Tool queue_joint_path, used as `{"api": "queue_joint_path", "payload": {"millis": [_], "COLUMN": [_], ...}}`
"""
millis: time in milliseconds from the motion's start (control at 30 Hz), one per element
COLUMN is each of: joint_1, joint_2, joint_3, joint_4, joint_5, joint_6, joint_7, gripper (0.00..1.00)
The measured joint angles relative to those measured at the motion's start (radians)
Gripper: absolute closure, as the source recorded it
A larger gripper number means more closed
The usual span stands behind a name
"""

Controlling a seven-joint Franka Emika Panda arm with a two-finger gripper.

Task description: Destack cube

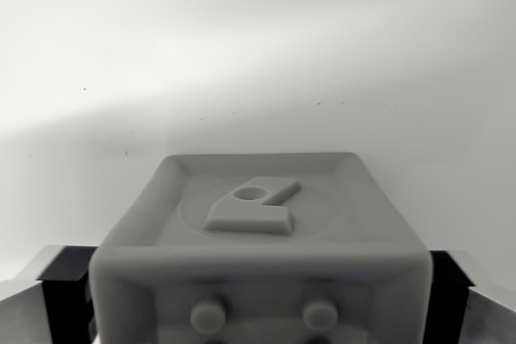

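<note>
A grey cube point(258, 231) fills the lower middle of the wrist view, very close to the camera. Its top face has a recessed panel with a raised shape and a round hole; the face toward the camera carries round studs. My gripper point(258, 304) straddles it: the left finger point(56, 283) and the right finger point(459, 279) sit with their dark pads against the cube's two sides, shut on it. Whatever lies under the cube is hidden, and no second cube shows.
A plain white surface point(258, 62) stretches behind the cube, with a few tiny dark specks and a soft shadow band across it.
</note>
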Motion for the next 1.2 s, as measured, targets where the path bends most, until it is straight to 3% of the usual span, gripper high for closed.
{"api": "queue_joint_path", "payload": {"millis": [767, 1200], "joint_1": [0.001, 0.011], "joint_2": [-0.005, -0.083], "joint_3": [0.000, -0.013], "joint_4": [-0.001, -0.020], "joint_5": [0.000, -0.004], "joint_6": [-0.002, -0.058], "joint_7": [0.000, 0.004], "gripper": [0.00, 0.00]}}
